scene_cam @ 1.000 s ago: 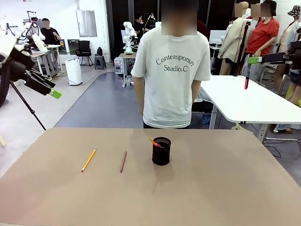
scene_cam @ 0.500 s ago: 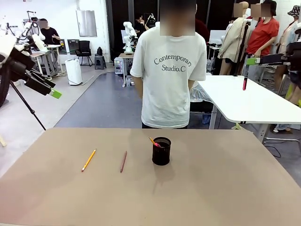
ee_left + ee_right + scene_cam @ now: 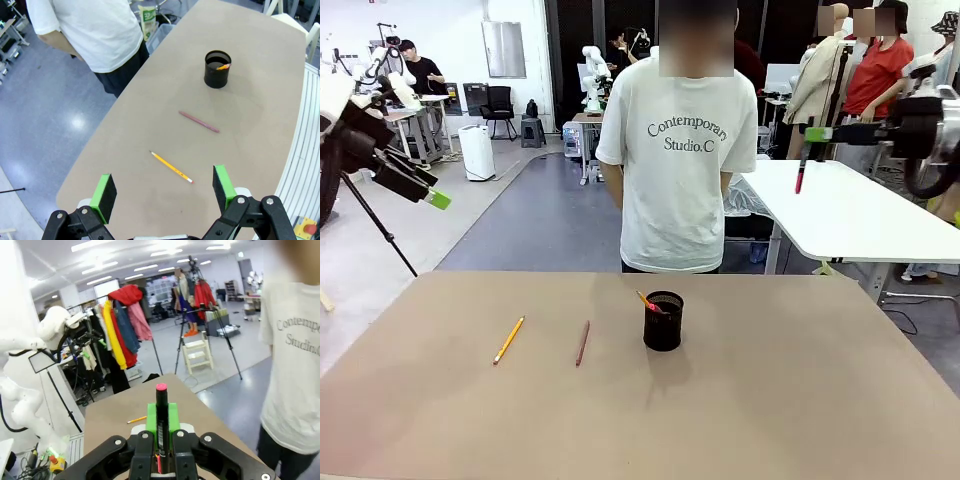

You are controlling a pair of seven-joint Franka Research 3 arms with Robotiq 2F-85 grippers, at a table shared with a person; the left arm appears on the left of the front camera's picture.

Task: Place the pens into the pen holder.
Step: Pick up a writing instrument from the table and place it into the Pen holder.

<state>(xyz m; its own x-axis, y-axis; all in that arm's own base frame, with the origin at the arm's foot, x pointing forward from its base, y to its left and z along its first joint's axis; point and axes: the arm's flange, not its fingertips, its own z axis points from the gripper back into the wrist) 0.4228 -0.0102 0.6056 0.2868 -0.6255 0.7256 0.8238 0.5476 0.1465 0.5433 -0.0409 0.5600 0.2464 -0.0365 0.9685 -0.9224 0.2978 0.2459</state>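
**Right arm aloft with a pen, two sticks loose on the table**

Front view: the right gripper (image 3: 820,133) was high at the right side, well above the table (image 3: 800,400), its jaws clenched on a dark pen (image 3: 801,170) that hung down from the green pads. It was well apart from the pen holder (image 3: 663,320). In the right wrist view the same pen (image 3: 161,405) stood upright between the closed fingers of that gripper (image 3: 161,437), a pink end on top.

The left gripper (image 3: 428,190) was raised at the left edge, off the table, released and holding nothing. Left wrist view: its jaws (image 3: 164,187) stood wide apart, looking down on the tabletop.

The pen holder stood upright near the middle of the table, toward the far side. An orange-tipped stick (image 3: 647,301) leaned inside it, poking over the rim on the left. From the left wrist, an orange end (image 3: 223,65) showed inside the cup (image 3: 217,75).

An orange-yellow pencil (image 3: 508,340) lay flat left of the holder, well apart from it. A reddish-brown stick (image 3: 582,343) lay flat between pencil and holder, touching neither. The left wrist view showed both lying loose, the pencil (image 3: 171,167) nearer the camera and the brown one (image 3: 199,121) beyond it.

A person (image 3: 678,160) in a white shirt stood at the far edge, behind the holder
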